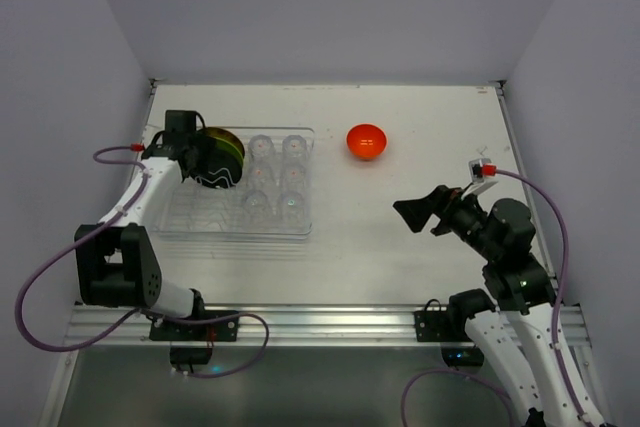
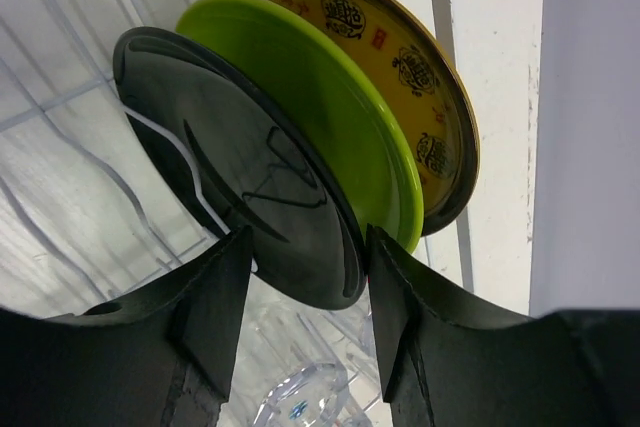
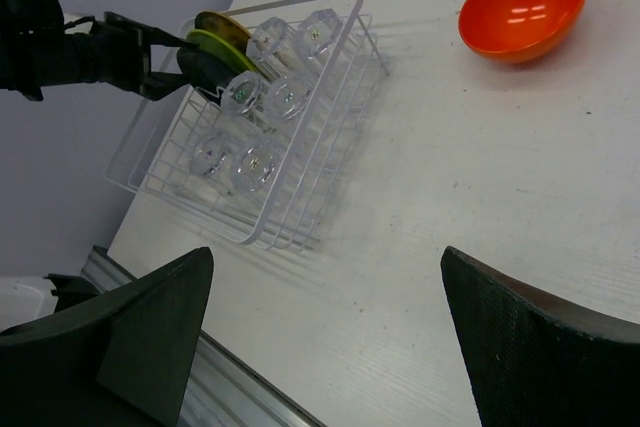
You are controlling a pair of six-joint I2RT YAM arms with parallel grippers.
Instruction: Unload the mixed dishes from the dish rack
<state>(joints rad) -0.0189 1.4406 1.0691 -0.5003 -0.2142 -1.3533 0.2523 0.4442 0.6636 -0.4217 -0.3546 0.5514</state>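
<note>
Left pincer (image 2: 308, 259) astride black plate (image 2: 240, 167) (contact unclear), yellow plate (image 2: 400, 57) half-hidden

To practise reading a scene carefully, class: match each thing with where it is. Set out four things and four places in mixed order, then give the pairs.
Things
1. orange bowl
2. black plate
3. clear glasses
4. right gripper

Places
A. in the dish rack, right part in the top view
B. between the left gripper fingers
C. open, over the table
D. on the table, outside the rack

Pairs: 1-D, 2-B, 3-A, 4-C
</note>
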